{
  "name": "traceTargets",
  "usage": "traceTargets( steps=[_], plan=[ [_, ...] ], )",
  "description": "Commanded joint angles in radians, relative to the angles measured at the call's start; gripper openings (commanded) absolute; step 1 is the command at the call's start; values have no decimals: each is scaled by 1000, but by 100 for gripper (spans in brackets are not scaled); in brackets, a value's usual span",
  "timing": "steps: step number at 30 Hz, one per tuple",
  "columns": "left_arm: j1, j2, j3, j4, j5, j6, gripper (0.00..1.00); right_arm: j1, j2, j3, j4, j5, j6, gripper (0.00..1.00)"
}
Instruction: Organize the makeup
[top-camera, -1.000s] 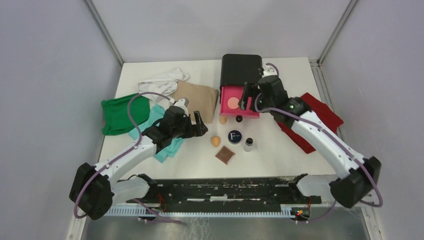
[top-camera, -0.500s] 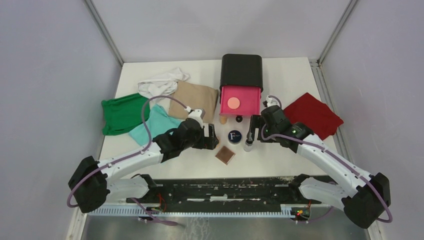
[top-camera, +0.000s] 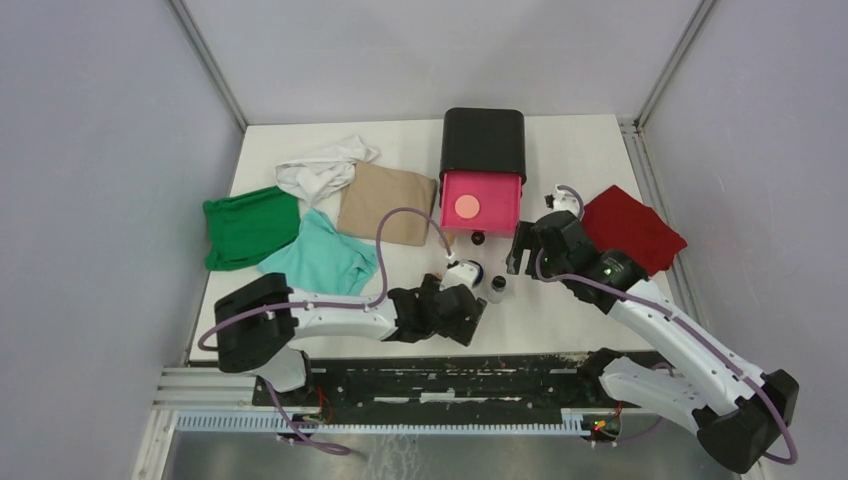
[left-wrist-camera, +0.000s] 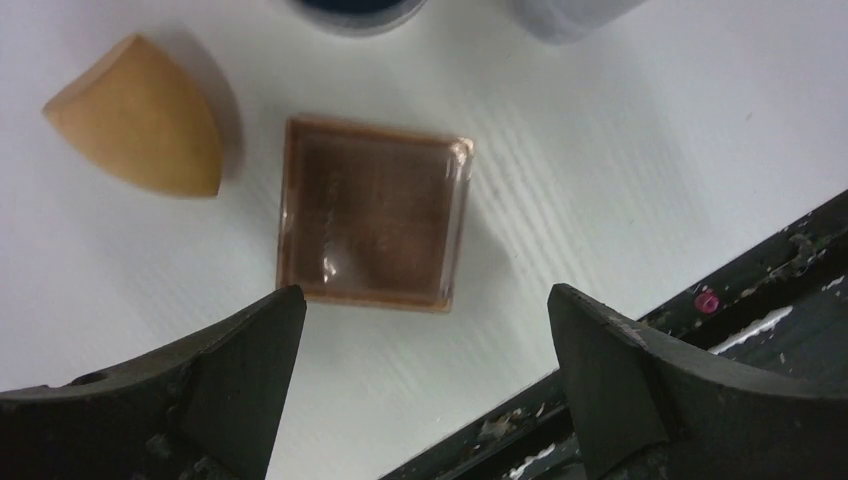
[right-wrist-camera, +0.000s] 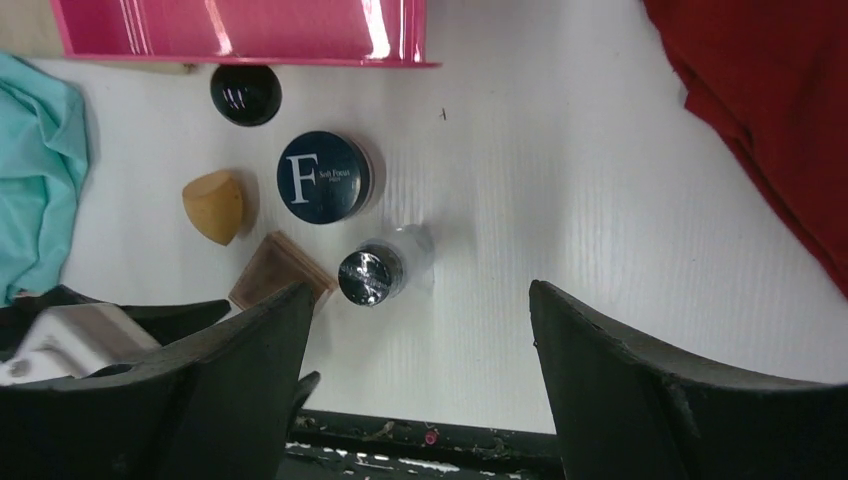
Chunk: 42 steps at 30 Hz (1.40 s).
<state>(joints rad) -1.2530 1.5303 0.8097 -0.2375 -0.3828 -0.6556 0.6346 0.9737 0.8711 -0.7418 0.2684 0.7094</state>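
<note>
Pink drawer (top-camera: 504, 192) is pulled out of the black box (top-camera: 483, 140), upper centre of the top view; the only thing in it is the pink round puff (top-camera: 466, 207); the rest of the makeup is loose on the table (right-wrist-camera: 560, 180) just below the drawer front.

Right wrist view: small black round item (right-wrist-camera: 246, 93) sits right at the drawer edge; navy compact (right-wrist-camera: 323, 177) with white F is below it; orange sponge (right-wrist-camera: 214, 205) to its left; black-capped clear bottle (right-wrist-camera: 375, 272) lower right of the navy compact; square brown compact (left-wrist-camera: 372, 226) lowest, near the table's front edge.

Left gripper (left-wrist-camera: 425, 330): fingers (left-wrist-camera: 240, 360) spread wide, brown compact between and just ahead of the tips, no contact visible; holding nothing.

Right gripper (right-wrist-camera: 418, 290): fingers spread wide, empty, over the bottle area.

Edges: black rail (left-wrist-camera: 700, 330) runs along the front edge close to the brown compact, so little room there; bare table right of the bottle up to the red cloth (right-wrist-camera: 770, 120); teal cloth (right-wrist-camera: 35, 170) bounds the left side.
</note>
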Motion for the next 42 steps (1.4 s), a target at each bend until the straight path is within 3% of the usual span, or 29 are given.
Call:
traceTargets(
  steps=[1, 14, 25, 33, 42],
  plan=[
    [-8, 97, 132, -49, -62, 78, 99, 4, -38, 54, -4, 88, 1, 87],
    [-7, 155, 166, -124, -130, 128, 100, 4, -14, 14, 26, 59, 27, 87],
    [37, 200, 134, -67, -23, 143, 100, 4, -5, 6, 32, 64, 31, 87],
    [54, 194, 94, -10, 95, 141, 86, 4, -8, 3, 34, 65, 36, 87],
    [56, 179, 83, -12, 84, 120, 63, 4, 4, 8, 40, 63, 42, 87]
  ],
)
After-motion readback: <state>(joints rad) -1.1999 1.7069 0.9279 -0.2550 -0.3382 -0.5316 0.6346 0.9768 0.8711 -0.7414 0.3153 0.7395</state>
